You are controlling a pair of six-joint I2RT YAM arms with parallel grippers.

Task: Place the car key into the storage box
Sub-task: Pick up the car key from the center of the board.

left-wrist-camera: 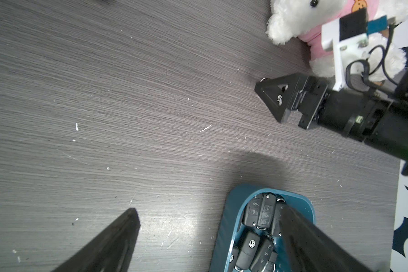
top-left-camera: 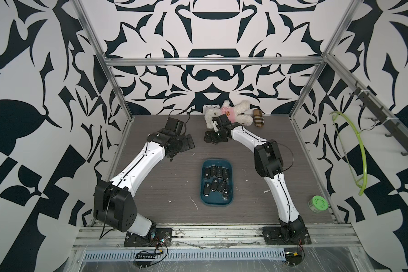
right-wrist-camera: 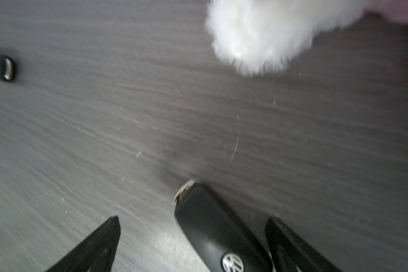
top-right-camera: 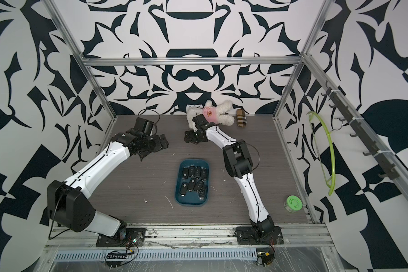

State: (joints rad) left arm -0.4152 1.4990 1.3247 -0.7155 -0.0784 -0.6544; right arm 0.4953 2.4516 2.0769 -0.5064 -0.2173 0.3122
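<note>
Right gripper (right-wrist-camera: 193, 219) is spread wide and grips nothing. I see the car key (right-wrist-camera: 212, 226), a black VW fob, lying on the table (right-wrist-camera: 104, 117) between its fingers, closer to one of them. The view is blurred, so I can't tell if they touch. The white plush bear (top-left-camera: 224, 113) has a paw just beyond it. The key is outside the storage box (top-left-camera: 216, 200), which sits mid-table holding a pile of key fobs (top-left-camera: 214, 184). Left gripper (left-wrist-camera: 209, 212) is also wide open and empty, hovering by the box's end.

White arms (top-left-camera: 137, 162), black joints (top-left-camera: 118, 207) (cabled)
</note>
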